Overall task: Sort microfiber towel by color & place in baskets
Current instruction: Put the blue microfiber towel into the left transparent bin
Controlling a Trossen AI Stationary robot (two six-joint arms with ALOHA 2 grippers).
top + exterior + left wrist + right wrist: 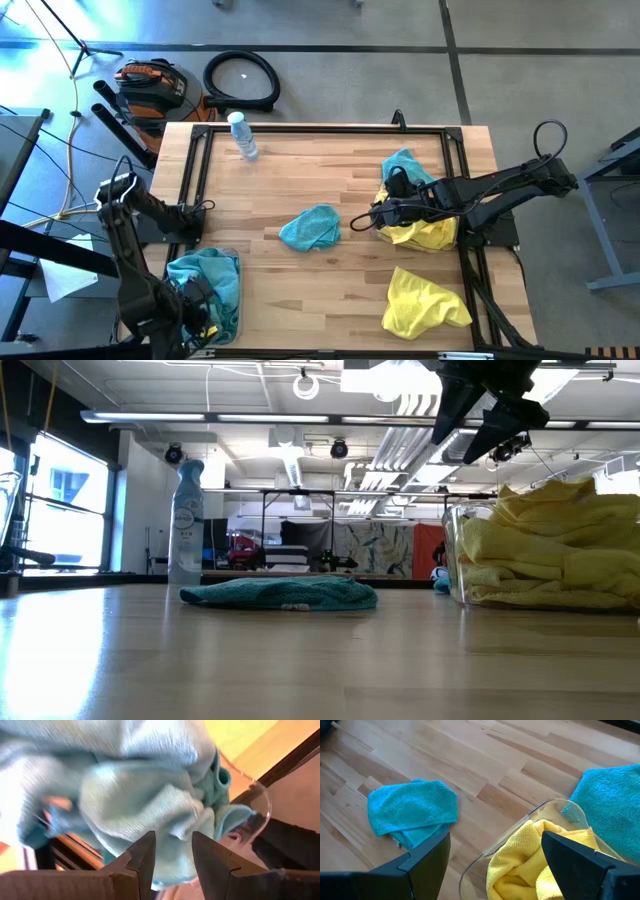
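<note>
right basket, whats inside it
The right basket holds bright yellow towels, heaped above its rim in the low view. The open right claw hovers over it. What lies beneath the top yellow layers is covered.

Lighting: bright and even on your wooden table (330,180) from above. Low view: ceiling lights (400,385) blow out at upper centre; the window (60,500) at left glares, throwing a pale sheen across the tabletop's lower left. Left wrist view: teal cloth (125,795) soft, out of focus, washed pale. Right wrist view: sharp, 2 dark fingers blurred at the bottom.
</note>
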